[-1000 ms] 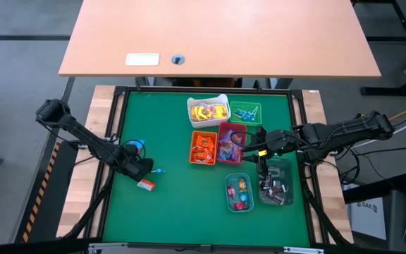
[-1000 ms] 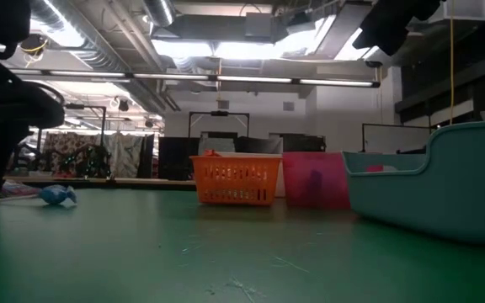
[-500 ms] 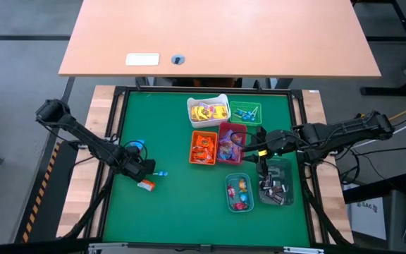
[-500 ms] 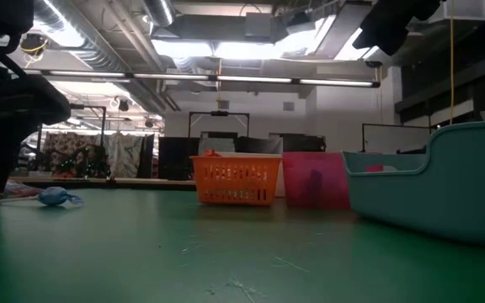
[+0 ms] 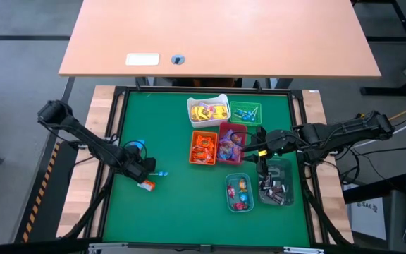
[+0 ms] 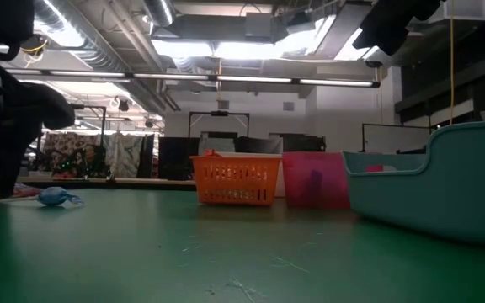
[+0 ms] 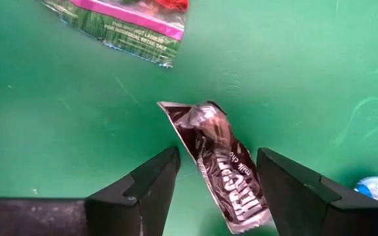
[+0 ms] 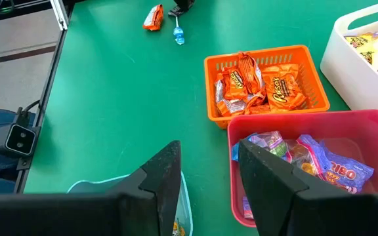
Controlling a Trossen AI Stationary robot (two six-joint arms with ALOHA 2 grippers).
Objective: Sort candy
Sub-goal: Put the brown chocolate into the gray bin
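My left gripper [image 7: 212, 180] hangs with fingers apart around a brown chocolate bar [image 7: 218, 160] on the green mat [image 7: 294, 72]; my right gripper [image 8: 205, 174] waits, fingers apart, over the bins.

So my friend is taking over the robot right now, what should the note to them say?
Left gripper: jaws open, straddling a dark brown chocolate candy on the green mat.
Right gripper: jaws open, empty, hanging over the bins near the red bin.
Done: most candy is already in bins.
Left: the brown one, an orange candy, a blue candy and another candy packet loose on the mat.
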